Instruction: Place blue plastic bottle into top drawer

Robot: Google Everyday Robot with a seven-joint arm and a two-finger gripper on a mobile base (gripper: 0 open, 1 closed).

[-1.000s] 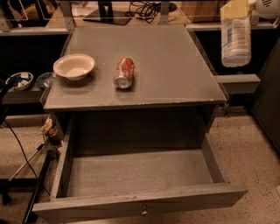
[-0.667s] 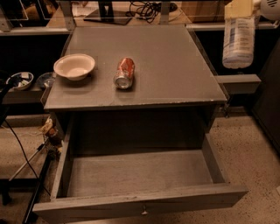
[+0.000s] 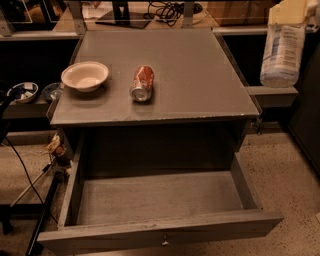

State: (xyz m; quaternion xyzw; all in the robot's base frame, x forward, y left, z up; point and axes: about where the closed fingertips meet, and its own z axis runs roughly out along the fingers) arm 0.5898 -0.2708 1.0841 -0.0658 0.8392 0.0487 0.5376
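The blue plastic bottle [image 3: 281, 52] is a clear-whitish bottle with a pale blue-printed label. It hangs upright in the air at the top right, beyond the right edge of the cabinet top. My gripper [image 3: 289, 12] is shut on its upper end at the frame's top right corner; the cap is hidden by the cream fingers. The top drawer [image 3: 160, 231] is pulled fully out at the bottom of the view. Its grey inside is bare, and a small metal knob [image 3: 164, 242] sits at the centre of its front. The bottle is well above and to the right of the drawer.
A white bowl [image 3: 85, 75] and a red soda can [image 3: 142, 83] lying on its side rest on the grey cabinet top [image 3: 190, 65]. A low shelf [image 3: 272, 94] sticks out under the bottle. Small bowls [image 3: 24, 91] and cables [image 3: 30, 185] are at the left. The floor is speckled.
My gripper has carried the bottle a little to the right. The drawer, bowl and can have not moved.
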